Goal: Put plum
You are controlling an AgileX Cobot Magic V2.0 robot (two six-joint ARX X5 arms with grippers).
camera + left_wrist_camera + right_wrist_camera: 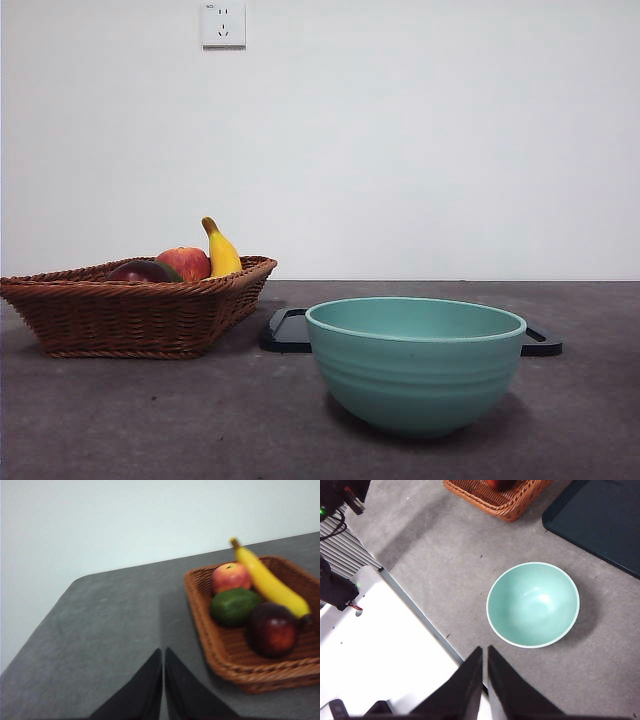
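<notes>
Hiding in basket: plum.

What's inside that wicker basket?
The basket holds four fruits: a dark plum, a red-yellow apple, a green fruit and a banana. Anything beneath them is hidden.

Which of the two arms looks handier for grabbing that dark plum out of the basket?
Probably the left. Its claw looks toward the basket with the plum in it, while the right claw hangs over the bowl, the basket farther off.
</notes>
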